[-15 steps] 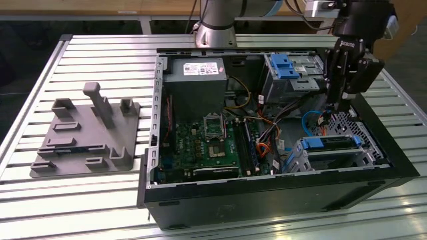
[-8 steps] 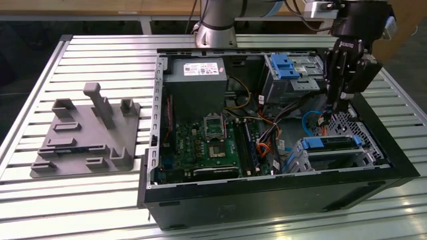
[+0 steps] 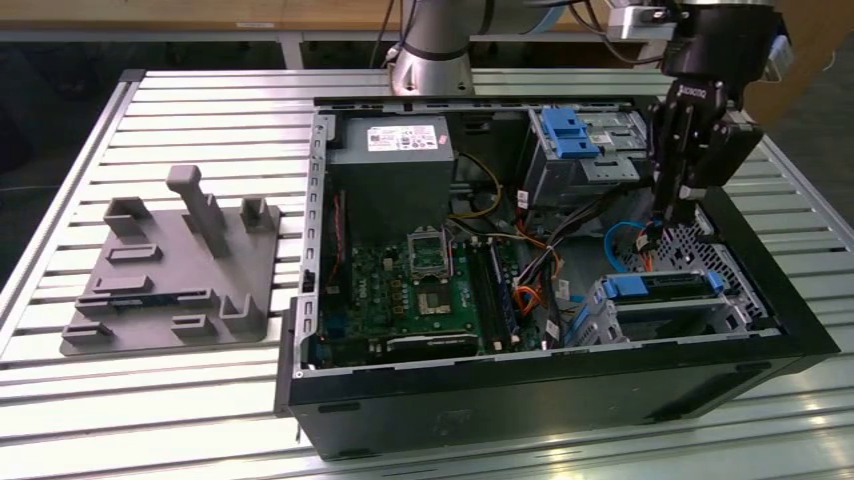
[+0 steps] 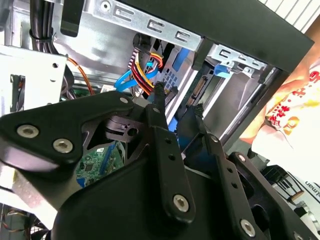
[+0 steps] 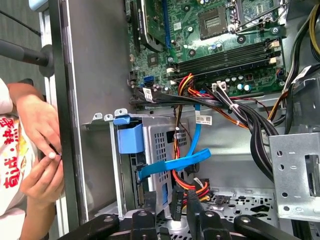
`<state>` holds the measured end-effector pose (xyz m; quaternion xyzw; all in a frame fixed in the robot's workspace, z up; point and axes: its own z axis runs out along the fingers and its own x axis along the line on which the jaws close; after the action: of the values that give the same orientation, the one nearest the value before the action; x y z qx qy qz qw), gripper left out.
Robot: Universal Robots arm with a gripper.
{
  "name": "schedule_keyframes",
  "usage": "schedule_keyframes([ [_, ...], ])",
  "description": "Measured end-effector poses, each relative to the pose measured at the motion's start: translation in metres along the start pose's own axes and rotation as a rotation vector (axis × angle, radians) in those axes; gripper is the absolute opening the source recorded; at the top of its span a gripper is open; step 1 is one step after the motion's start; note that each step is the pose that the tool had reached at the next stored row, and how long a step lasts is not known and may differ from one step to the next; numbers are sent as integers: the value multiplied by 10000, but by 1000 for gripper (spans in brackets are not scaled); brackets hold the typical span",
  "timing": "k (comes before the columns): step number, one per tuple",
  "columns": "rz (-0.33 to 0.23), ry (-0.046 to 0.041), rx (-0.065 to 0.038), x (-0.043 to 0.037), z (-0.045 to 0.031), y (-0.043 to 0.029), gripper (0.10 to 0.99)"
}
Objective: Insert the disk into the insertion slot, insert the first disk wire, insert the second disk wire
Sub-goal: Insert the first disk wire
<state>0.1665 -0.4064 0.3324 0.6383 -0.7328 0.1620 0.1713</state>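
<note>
The disk (image 3: 663,287), silver in its blue caddy, lies inside the insertion slot (image 3: 674,318), a grey perforated cage at the exterior view's right of the open computer case. My gripper (image 3: 657,232) reaches down into the case just behind the disk. In the first wrist view a black connector (image 5: 179,204) on red, yellow and black wires stands between the fingers (image 5: 150,200), with my gripper (image 5: 171,200) part open beside the cage (image 5: 160,145). A flat blue disk wire (image 5: 175,162) runs across to the cage's rear. The fingertips (image 4: 159,95) show in the second wrist view too.
The motherboard (image 3: 414,290) fills the middle of the case and a taller bay with a blue latch (image 3: 587,140) stands at the back. Cable bundles (image 5: 240,112) cross near the cage. A person's hands (image 5: 37,145) rest outside the case wall. A grey fixture (image 3: 174,270) sits on the table.
</note>
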Motion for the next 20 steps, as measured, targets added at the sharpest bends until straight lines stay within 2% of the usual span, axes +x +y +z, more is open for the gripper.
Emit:
schedule_keyframes([
  [5,0,10,2,-9,15,0,365],
  [6,0,16,2,-12,16,0,290],
  [15,4,105,14,-65,17,7,290],
  [20,7,208,27,-95,23,7,290],
])
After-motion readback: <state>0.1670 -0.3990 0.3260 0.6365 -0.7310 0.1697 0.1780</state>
